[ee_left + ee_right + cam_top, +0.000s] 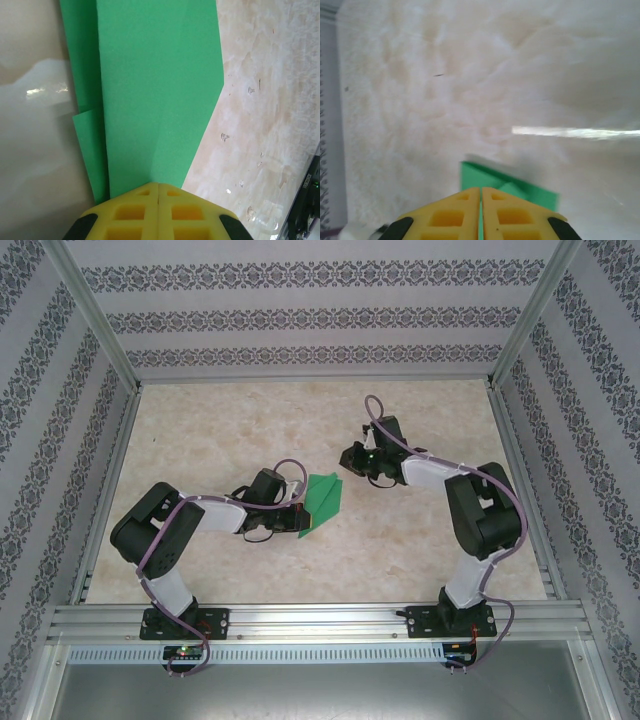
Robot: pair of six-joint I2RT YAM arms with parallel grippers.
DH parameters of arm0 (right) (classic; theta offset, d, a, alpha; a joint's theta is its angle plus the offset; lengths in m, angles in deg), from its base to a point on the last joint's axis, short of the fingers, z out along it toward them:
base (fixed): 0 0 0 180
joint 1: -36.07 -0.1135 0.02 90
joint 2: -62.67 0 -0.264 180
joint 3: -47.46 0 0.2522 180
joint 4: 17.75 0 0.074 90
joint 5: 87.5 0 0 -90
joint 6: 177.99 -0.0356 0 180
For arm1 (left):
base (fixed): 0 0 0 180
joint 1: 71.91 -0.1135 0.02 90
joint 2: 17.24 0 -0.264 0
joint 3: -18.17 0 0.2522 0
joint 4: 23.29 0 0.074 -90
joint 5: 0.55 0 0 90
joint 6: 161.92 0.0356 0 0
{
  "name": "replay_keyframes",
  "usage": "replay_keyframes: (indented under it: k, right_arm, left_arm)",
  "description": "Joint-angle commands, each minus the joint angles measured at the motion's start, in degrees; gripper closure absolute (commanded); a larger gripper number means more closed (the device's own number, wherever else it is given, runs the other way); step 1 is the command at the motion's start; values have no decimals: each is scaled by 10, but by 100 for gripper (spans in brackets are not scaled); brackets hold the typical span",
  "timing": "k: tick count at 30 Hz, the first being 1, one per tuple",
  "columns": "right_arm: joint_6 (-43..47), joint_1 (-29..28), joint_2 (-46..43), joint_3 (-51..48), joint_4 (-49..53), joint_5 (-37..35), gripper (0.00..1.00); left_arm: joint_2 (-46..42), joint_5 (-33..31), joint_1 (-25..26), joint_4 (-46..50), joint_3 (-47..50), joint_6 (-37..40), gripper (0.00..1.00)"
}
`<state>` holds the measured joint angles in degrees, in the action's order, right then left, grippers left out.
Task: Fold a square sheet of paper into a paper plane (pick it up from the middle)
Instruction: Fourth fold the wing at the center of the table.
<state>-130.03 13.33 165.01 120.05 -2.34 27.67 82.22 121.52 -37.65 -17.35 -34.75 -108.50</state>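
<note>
We found the left gripper (159, 187) clamped on the paper plane (160, 90) at the middle of the table (220, 430); right gripper (481, 192) closed, empty, nearby. Light, floppy, crease-prone: we judged its layered fold the best hold

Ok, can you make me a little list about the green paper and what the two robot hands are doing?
paper: folded green paper, pointed at one end
place: middle of the table, between the two arms
left gripper: shut, pinching the paper's edge
right gripper: shut, near the paper, no clear grip on it
</note>
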Motion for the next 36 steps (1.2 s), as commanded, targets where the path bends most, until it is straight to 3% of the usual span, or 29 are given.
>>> replay_keyframes:
  k: [1, 10, 19, 27, 36]
  right_arm:
    - [-7, -45, -5, -18, -23, 8, 91]
    - [-50, -94, 62, -45, -87, -6, 93]
    - [-7, -96, 104, -40, -8, -46, 96]
    - [0, -99, 101, -45, -7, -42, 97]
    - [-15, -103, 115, -48, -29, -36, 97]
  left_arm:
    - [38, -26, 6, 133, 21, 26, 100]
    - [36, -21, 6, 132, 18, 25, 100]
    - [-5, 6, 6, 132, 16, 27, 100]
    - [-77, 45, 3, 170, -70, 19, 95]
    - [4, 45, -11, 101, -115, -19, 92]
